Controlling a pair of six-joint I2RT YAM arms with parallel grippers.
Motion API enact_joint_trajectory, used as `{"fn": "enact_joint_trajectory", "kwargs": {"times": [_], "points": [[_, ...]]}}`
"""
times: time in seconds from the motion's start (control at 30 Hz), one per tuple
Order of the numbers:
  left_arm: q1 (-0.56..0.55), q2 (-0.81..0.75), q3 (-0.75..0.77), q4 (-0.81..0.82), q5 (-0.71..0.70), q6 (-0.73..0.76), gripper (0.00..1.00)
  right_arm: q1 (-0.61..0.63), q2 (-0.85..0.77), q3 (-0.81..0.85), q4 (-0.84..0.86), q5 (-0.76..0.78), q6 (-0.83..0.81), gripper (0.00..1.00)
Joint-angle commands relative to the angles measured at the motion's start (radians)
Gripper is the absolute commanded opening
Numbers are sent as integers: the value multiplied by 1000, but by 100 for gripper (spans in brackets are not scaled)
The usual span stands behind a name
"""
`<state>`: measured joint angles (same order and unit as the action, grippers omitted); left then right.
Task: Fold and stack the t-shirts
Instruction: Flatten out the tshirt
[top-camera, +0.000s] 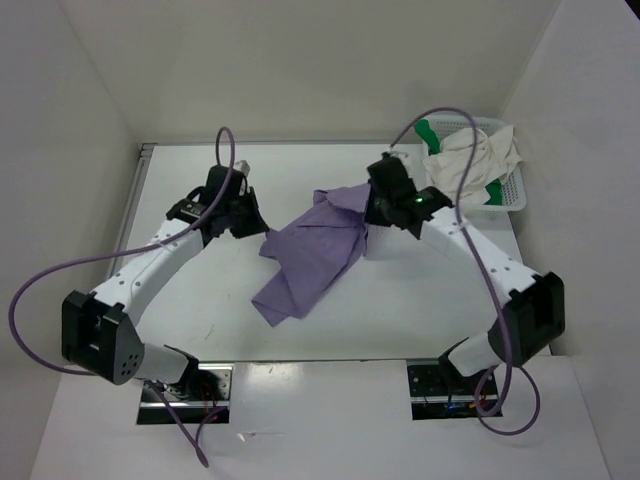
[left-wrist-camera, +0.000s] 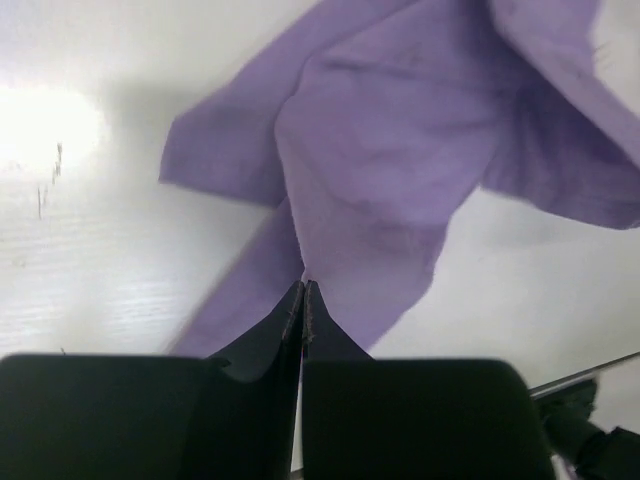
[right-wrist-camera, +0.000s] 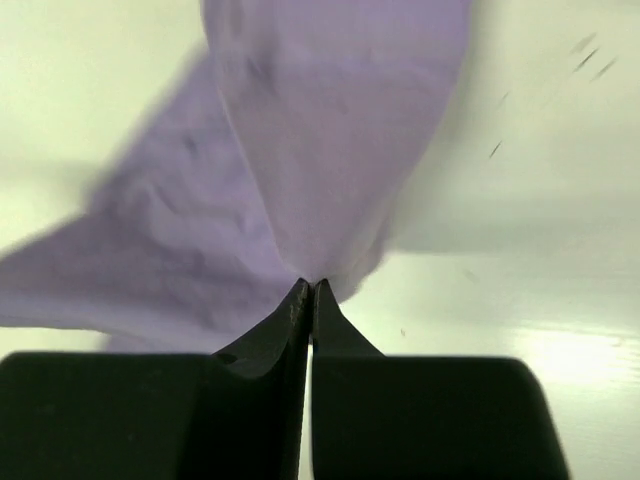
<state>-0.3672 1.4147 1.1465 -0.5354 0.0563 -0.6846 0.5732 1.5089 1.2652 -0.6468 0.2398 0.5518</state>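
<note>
The lavender t-shirt (top-camera: 315, 250) lies crumpled in the middle of the table, stretched between my two grippers. My left gripper (top-camera: 256, 226) is shut on its left edge; in the left wrist view the fingertips (left-wrist-camera: 304, 286) pinch a fold of the purple cloth (left-wrist-camera: 390, 150). At the shirt's upper right corner, my right gripper (top-camera: 374, 212) is shut too, with its tips (right-wrist-camera: 307, 285) pressed together on the cloth (right-wrist-camera: 320, 130). The cream white t-shirt (top-camera: 470, 160) and the green t-shirt (top-camera: 429, 132) sit bunched in the basket at the back right.
The white mesh basket (top-camera: 512, 196) stands at the table's back right corner, against the right wall. White walls close in the table on the left, back and right. Purple cables loop off both arms.
</note>
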Motion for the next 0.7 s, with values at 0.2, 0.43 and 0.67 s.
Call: {"fn": "enact_joint_trajectory", "kwargs": {"times": [0.2,0.43,0.67], "points": [[106,-109,378,-138,-137,74,0,-131,-219,399,-143,73,-58,0],[166,-83,888,-219,-294,94,0,-142,-254,756,-214,95,-108,0],[166,-120,1134,-275,-528,151,0,-116,-245,1106,-177,-11,-56,0]]}}
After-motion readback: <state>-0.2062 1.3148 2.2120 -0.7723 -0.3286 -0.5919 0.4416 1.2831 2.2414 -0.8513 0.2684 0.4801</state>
